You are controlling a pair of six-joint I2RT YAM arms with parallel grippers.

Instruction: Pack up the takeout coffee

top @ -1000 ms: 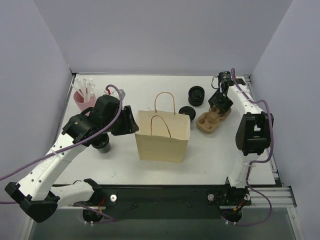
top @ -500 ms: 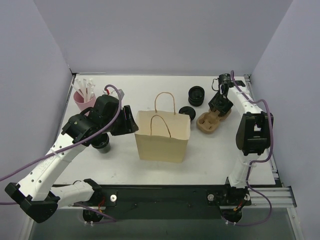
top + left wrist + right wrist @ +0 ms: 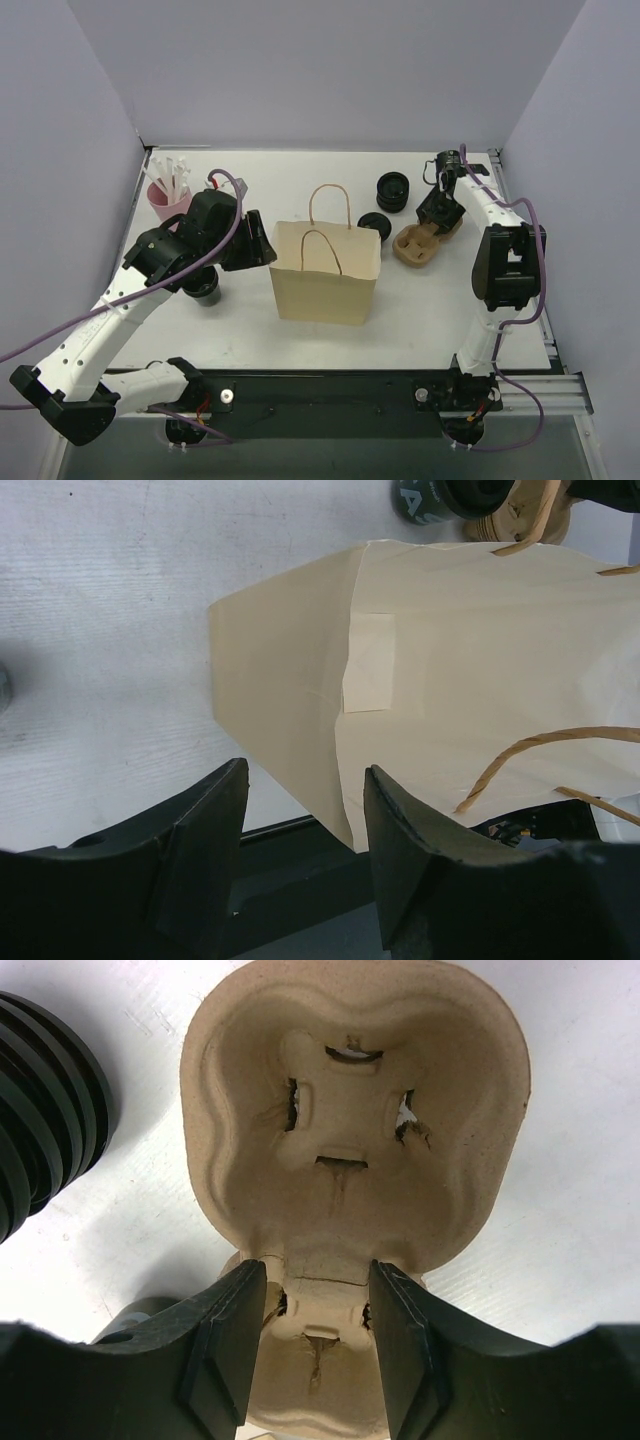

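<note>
Left claw (image 3: pixel 305 775) apart, we see bag (image 3: pixel 480 650) edge between its jaws. Right claw (image 3: pixel 312 1278) straddles carrier (image 3: pixel 350 1090) waist; whether clamped, we cannot tell. Coffee (image 3: pixel 374 225) on bench (image 3: pixel 250 330) behind bag's right corner, just beside carrier; ribbed rings (image 3: pixel 393 190) further back.

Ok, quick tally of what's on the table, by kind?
Paper bag: 1
Pulp cup carrier: 1
Black lidded cup: 1
Stack of black ribbed rings: 1
Pink cup of white sticks: 1
Total: 5, plus one dark round thing left of the bag, too hidden to name.
</note>
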